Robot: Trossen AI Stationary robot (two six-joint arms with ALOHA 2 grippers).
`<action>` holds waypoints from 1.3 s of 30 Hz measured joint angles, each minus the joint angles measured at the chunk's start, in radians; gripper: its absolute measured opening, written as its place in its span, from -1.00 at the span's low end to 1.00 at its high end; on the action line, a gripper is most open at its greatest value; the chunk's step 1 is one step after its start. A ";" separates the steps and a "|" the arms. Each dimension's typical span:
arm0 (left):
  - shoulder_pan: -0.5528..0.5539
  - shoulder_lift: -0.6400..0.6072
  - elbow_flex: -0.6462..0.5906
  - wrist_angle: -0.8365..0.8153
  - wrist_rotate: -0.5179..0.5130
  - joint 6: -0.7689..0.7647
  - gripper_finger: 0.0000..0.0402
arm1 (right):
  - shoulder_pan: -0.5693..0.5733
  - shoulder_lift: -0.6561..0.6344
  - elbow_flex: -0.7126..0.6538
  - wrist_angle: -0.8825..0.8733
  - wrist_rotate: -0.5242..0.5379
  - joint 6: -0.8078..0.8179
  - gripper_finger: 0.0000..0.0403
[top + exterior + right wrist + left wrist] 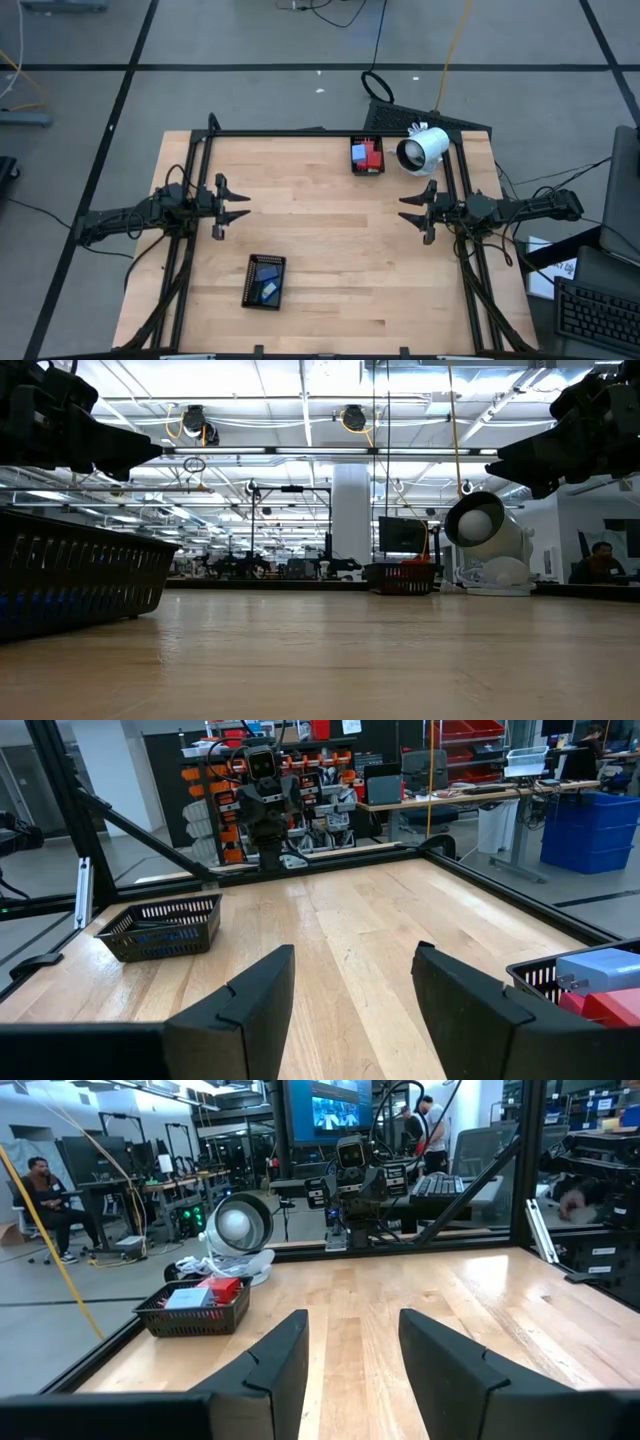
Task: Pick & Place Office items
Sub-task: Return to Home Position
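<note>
Red and light-blue blocks (367, 153) lie in a black mesh tray (367, 169) at the table's far side; the left wrist view shows the same blocks (205, 1293). Blue flat pieces (268, 279) lie in a second mesh tray (249, 291) near the table's near edge. My left gripper (238, 204) hangs open above the bare wood at the table's left. My right gripper (408, 210) hangs open at the right, facing it. Neither touches anything.
A white cylindrical device (423, 149) lies at the far right corner beside the tray of blocks. A black frame (300, 133) runs along the table's far edge and sides. Bare wood (330, 240) spreads between the two grippers. People sit in the room beyond the table.
</note>
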 joint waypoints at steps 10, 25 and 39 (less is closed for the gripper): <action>0.000 0.000 0.000 0.000 0.000 -0.003 -0.18 | 0.000 0.000 0.000 0.000 0.000 0.000 -0.03; 0.000 0.000 0.000 0.000 0.000 -0.001 0.02 | 0.000 0.000 0.000 0.000 0.000 0.000 -0.03; 0.000 0.000 0.000 0.000 0.000 0.001 -0.03 | 0.000 0.000 0.000 0.000 0.000 0.000 -0.03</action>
